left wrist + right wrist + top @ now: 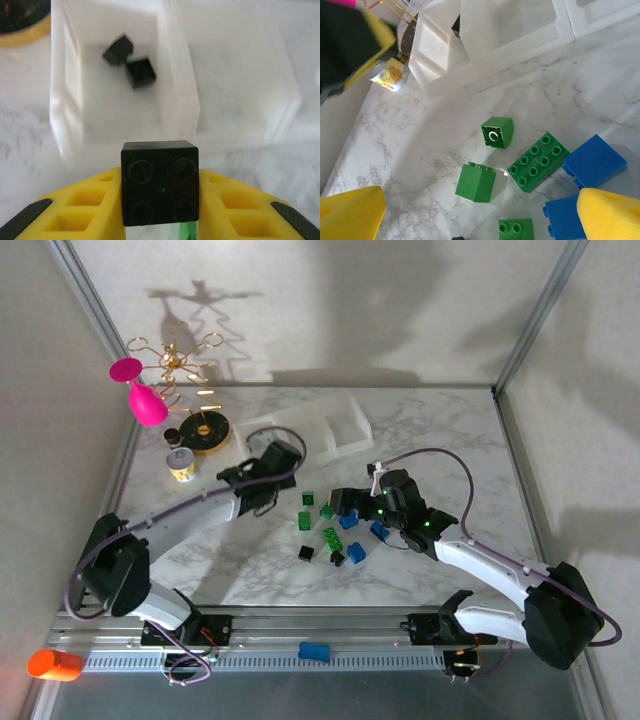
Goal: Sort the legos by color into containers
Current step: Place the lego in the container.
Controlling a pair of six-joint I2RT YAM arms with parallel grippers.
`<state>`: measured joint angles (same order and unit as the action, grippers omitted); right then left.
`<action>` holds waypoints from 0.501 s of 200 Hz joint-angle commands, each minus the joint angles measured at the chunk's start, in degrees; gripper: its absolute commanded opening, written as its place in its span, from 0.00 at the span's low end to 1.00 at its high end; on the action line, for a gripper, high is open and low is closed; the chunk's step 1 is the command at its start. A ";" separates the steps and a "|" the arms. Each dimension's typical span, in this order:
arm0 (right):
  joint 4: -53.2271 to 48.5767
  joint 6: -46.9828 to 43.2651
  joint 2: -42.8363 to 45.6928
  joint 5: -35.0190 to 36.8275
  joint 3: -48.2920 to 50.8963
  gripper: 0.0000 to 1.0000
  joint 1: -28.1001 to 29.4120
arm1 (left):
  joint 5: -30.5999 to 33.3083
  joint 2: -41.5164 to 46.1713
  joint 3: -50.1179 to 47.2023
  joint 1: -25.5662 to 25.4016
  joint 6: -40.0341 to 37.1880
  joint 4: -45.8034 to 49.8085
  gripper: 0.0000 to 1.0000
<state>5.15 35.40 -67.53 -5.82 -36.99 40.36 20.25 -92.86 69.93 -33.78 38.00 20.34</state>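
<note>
The left fingers (85,200) are clamping a black brick (160,182) just short of the tray (180,105), whose compartment ahead is holding two black legos (140,72). The next move is probably carrying it forward and releasing over that compartment. The right fingers (350,215) are hanging wide apart and empty over green bricks (476,182) on the worktop (410,150). No writing is showing legibly.
</note>
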 commanded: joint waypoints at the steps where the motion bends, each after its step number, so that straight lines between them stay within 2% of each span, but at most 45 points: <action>1: 2.76 0.59 0.25 0.38 -1.69 0.99 -0.32 | 2.32 -7.60 5.93 2.70 -3.99 -0.98 0.34; 29: 2.50 0.58 1.76 2.31 -0.99 0.99 -0.28 | 1.55 -17.63 15.18 6.53 -5.49 1.22 0.34; 49: 1.48 0.20 2.14 2.85 -1.13 0.99 -0.32 | 3.39 -22.05 19.53 7.88 -6.07 2.42 0.34; 100: 0.58 -0.44 2.53 3.88 -1.11 0.99 -0.28 | 2.95 -26.25 20.63 10.05 -5.56 2.01 0.35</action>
<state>6.13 35.55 -66.37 -3.53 -37.01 40.36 21.96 -117.64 88.58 -24.27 33.34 21.08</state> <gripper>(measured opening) 0.988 0.344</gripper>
